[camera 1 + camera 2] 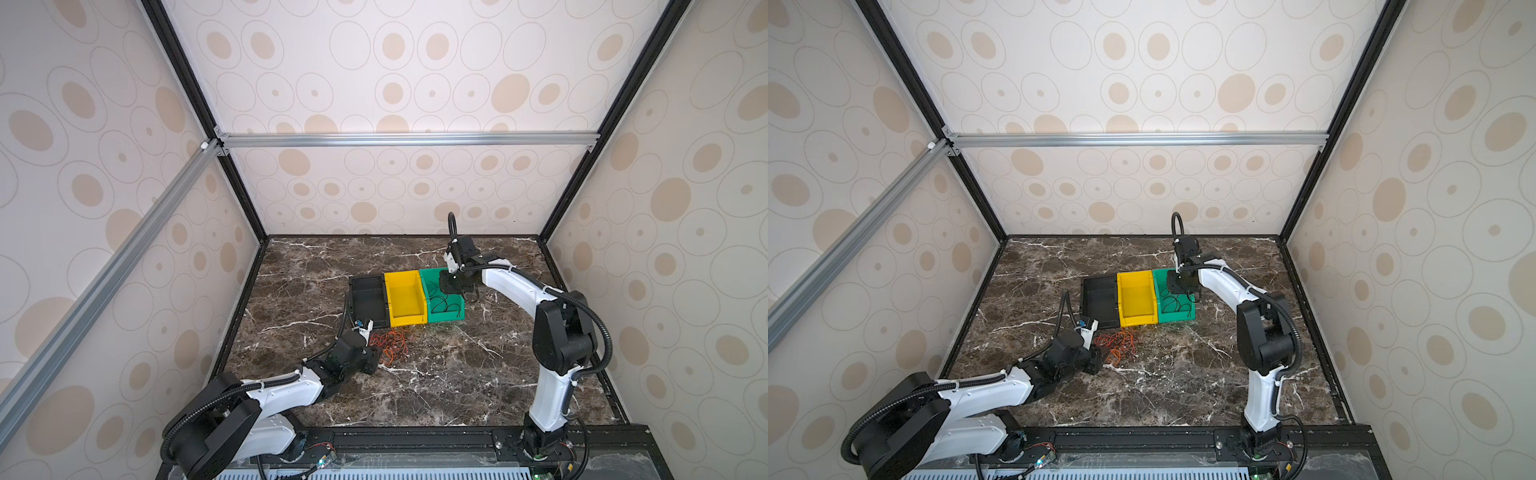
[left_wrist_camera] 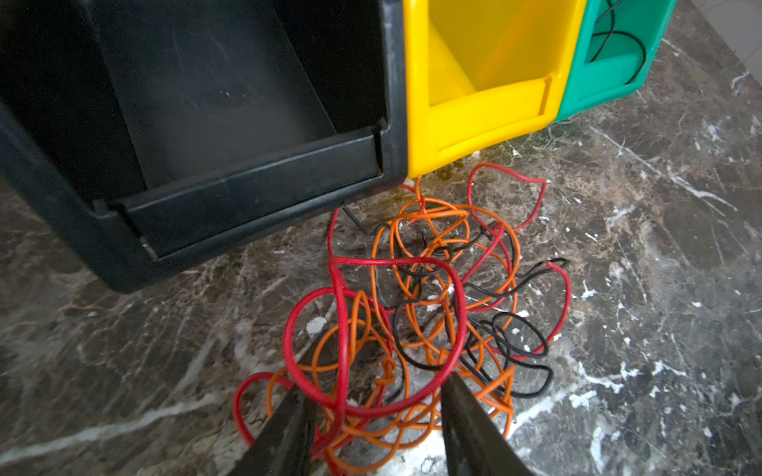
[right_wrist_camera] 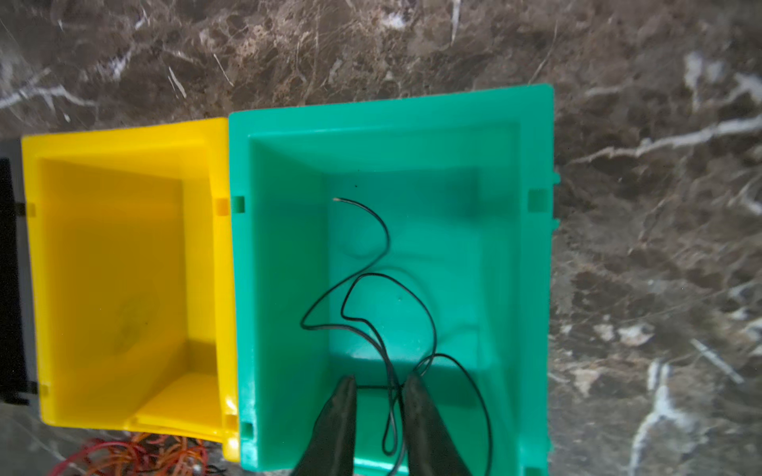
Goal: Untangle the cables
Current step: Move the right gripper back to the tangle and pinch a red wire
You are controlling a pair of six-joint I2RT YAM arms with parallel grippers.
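Note:
The cables lie as an orange, red and black tangle on the marble, just in front of the black and yellow bins. My left gripper is low at the near side of the pile. Its jaws are open and straddle red and orange loops, and one red loop stands up between the fingertips. My right gripper hangs over the green bin. Its jaws are open a little, and a black cable runs between the tips and lies loose in the bin.
Three bins stand side by side at mid-table: the black bin, the yellow bin and the green bin. The black bin and the yellow bin hold nothing visible. Patterned walls enclose the dark marble table.

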